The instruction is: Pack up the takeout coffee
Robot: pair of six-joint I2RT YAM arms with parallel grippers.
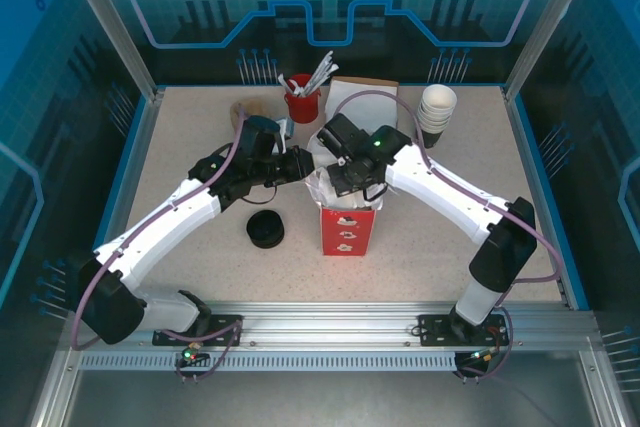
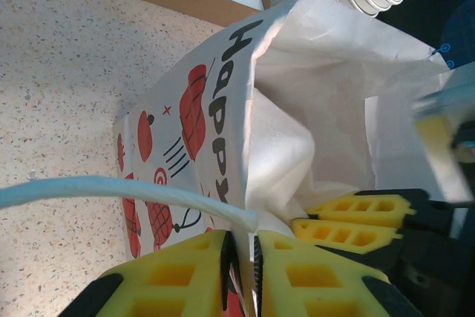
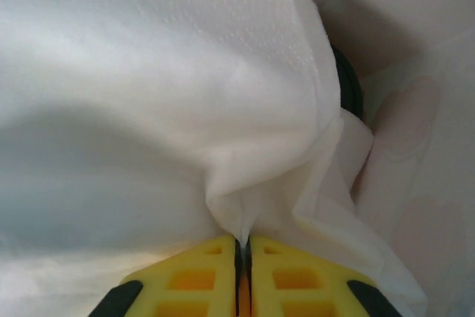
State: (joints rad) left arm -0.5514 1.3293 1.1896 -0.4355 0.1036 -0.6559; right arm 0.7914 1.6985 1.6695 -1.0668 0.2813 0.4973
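A red-and-white printed paper bag (image 1: 349,229) stands upright mid-table. My left gripper (image 2: 243,257) is shut on the bag's left rim, just under its white cord handle (image 2: 111,189), and reaches that rim from the left (image 1: 306,166). My right gripper (image 3: 243,246) is down in the bag's mouth, shut on a fold of white napkin (image 3: 171,72); its yellow fingers (image 2: 356,220) also show in the left wrist view. The takeout coffee is hidden. A dark curved edge (image 3: 349,88) peeks past the napkin; I cannot tell what it is.
A black stack of lids (image 1: 266,230) sits left of the bag. Behind it are a red cup of utensils (image 1: 302,103), a cardboard box of napkins (image 1: 362,97) and a stack of white cups (image 1: 437,113). Blue walls ring the table.
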